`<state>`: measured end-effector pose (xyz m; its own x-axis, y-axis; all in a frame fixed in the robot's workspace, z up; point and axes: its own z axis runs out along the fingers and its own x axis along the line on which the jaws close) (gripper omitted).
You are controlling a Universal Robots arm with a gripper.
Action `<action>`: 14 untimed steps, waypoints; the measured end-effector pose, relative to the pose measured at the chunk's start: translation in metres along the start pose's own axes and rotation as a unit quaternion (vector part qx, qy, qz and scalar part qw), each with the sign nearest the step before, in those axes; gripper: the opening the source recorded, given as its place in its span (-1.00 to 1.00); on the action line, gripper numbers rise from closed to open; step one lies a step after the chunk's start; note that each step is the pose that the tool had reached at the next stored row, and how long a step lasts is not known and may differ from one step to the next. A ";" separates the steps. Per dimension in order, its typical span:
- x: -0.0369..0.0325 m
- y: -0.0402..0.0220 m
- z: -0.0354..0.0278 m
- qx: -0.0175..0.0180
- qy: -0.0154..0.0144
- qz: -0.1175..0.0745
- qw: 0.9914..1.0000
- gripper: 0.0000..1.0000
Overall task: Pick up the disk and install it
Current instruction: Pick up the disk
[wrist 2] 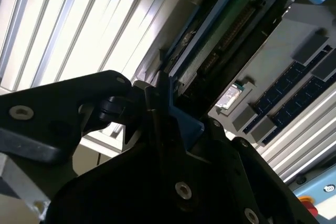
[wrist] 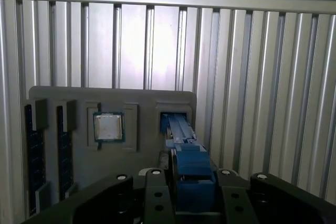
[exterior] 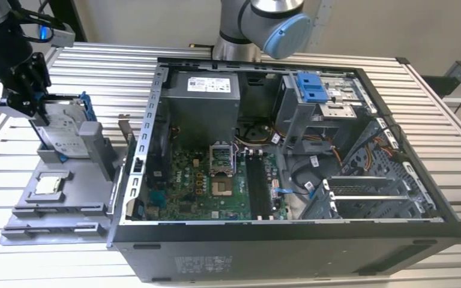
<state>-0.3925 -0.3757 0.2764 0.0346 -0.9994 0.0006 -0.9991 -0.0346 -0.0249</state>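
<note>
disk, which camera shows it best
The exterior view: the disk shows its labelled face and blue frame, standing in the grey holder with the hand gripping its edge. The second wrist view shows its edge close up; the first wrist view, the frame's end in the hand.

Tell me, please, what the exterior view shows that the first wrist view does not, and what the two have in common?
Exterior view: the open computer case with its circuit board and blue drive latch. It stands on the slatted table, to the exterior view's right of the grey tray.

First wrist view: two dark memory sticks lying in the tray's slots.

Both: the gripper closed on the blue frame of the disk, which stands upright at the tray, and the square chip beside it.
</note>
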 end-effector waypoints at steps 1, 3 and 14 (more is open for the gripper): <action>0.0000 0.0000 0.0000 0.000 0.000 0.000 1.000 1.00; 0.0000 0.0000 0.0002 0.000 0.000 0.000 1.000 1.00; 0.0029 0.0001 0.0004 0.000 0.000 0.000 1.000 1.00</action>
<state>-0.3925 -0.3787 0.2760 0.0345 -0.9994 0.0005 -0.9991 -0.0345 -0.0250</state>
